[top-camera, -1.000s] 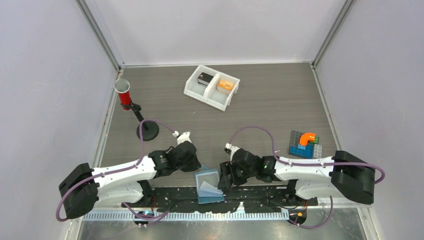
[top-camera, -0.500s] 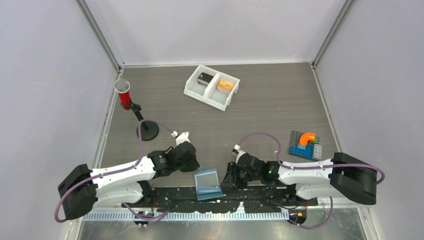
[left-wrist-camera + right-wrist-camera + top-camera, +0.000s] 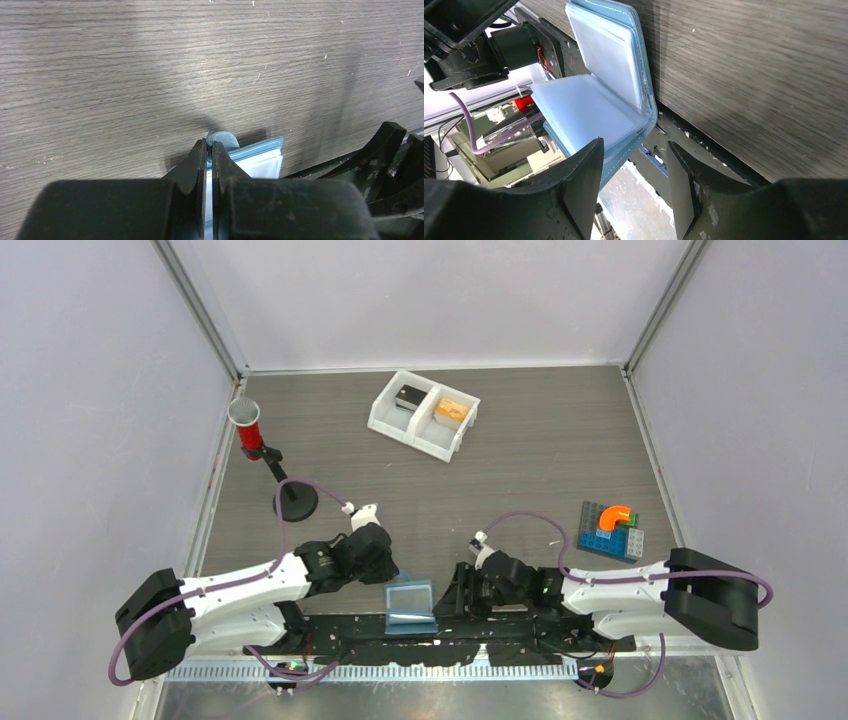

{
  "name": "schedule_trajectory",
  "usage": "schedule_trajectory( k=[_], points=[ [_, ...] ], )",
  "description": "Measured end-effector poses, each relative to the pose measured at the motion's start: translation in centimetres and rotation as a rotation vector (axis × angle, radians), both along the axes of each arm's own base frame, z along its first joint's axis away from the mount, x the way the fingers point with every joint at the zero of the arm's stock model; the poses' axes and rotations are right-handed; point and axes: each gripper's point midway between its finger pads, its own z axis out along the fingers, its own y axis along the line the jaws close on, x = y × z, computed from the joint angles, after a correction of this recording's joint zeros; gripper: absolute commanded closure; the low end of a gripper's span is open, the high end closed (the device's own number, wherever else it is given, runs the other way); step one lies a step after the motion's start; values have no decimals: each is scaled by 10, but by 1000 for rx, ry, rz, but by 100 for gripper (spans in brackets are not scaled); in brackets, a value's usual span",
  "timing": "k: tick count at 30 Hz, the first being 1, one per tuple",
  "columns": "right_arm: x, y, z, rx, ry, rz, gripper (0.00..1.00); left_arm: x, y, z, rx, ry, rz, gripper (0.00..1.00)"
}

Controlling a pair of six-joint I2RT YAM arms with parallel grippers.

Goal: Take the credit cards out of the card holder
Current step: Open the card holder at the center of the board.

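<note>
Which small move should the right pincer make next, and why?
Probably close the right pincer on the card holder: its jaws stand open astride the blue cover's edge, the left pincer is shut on another edge, and no card shows yet.

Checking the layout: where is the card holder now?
In the top view, the card holder sits at the table's near edge between both arms, pinched by the left tool, with the open right tool right of it.
</note>
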Motion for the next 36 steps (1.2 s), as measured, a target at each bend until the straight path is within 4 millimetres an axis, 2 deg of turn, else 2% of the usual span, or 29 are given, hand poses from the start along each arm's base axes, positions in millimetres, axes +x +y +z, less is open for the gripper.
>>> schedule_trajectory(
  k=[8, 17, 24, 36],
  points=[
    [-2, 8, -1, 7, 17, 0, 44, 0, 0, 0, -3, 1, 3, 100],
    [9, 34, 13, -26, -153, 127, 43, 0, -1, 2, -8, -1, 2, 100],
    [12, 31, -7, -128, -214, 191, 46, 1, -3, 4, -23, -9, 0, 100],
    [8, 36, -15, -162, -282, 335, 47, 8, -6, 6, 3, -14, 10, 100]
  ],
)
